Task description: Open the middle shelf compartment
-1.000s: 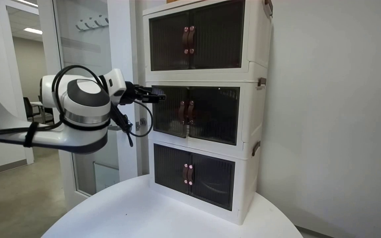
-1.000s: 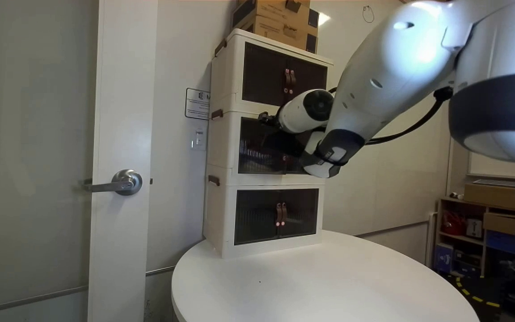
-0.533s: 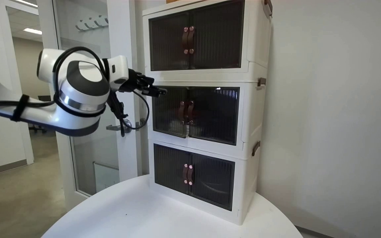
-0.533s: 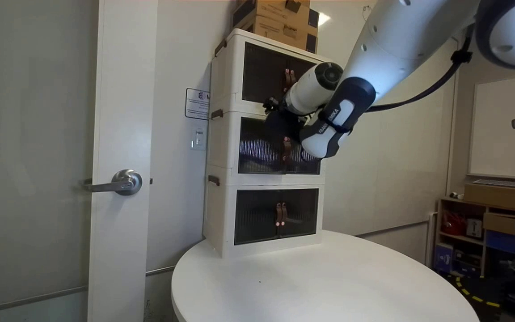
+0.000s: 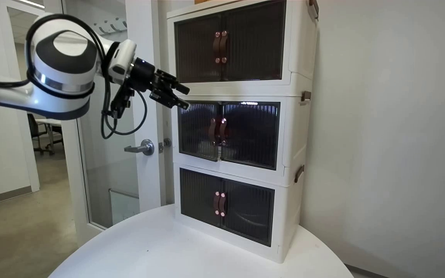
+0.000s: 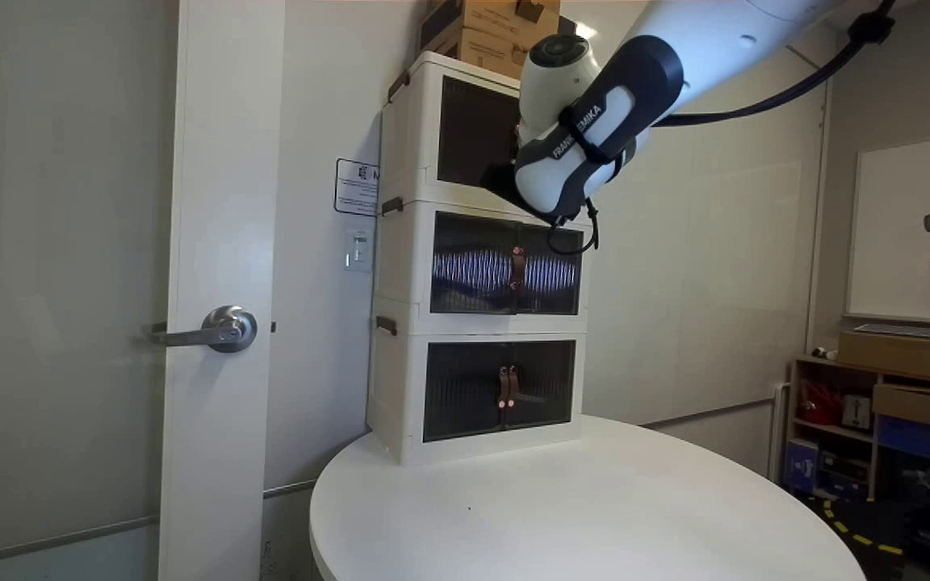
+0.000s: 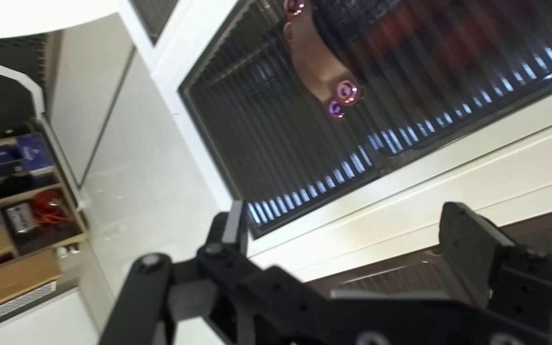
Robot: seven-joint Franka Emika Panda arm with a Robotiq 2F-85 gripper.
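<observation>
You have one gripper (image 7: 345, 227) on the end of your robot arm (image 6: 643, 93), and its two black fingers (image 7: 470, 244) are spread wide. It hangs in front of the stack (image 6: 396, 266), apart from it.

Under the stack is one round white table (image 5: 176, 247). The stack is made of three white boxes. Your middle shelf compartment (image 5: 238, 131) is the second one up, between the bottom box (image 5: 247, 212) and the top box (image 5: 251, 46). It has two dark doors (image 5: 197, 129) and two brown handles (image 5: 223, 131) side by side, with two shiny studs (image 5: 223, 121) on each. Low down, a thin pale gap shows between its doors. The other two boxes have two doors and two handles each as well, so you can count six of both.

In an exterior view, at least two cardboard boxes (image 6: 488, 48) sit on top, partly behind your arm. Farther off you see one wall sign (image 6: 357, 187), one light switch (image 6: 358, 250), one wooden shelf (image 6: 874, 472) and one whiteboard (image 6: 909, 242).
</observation>
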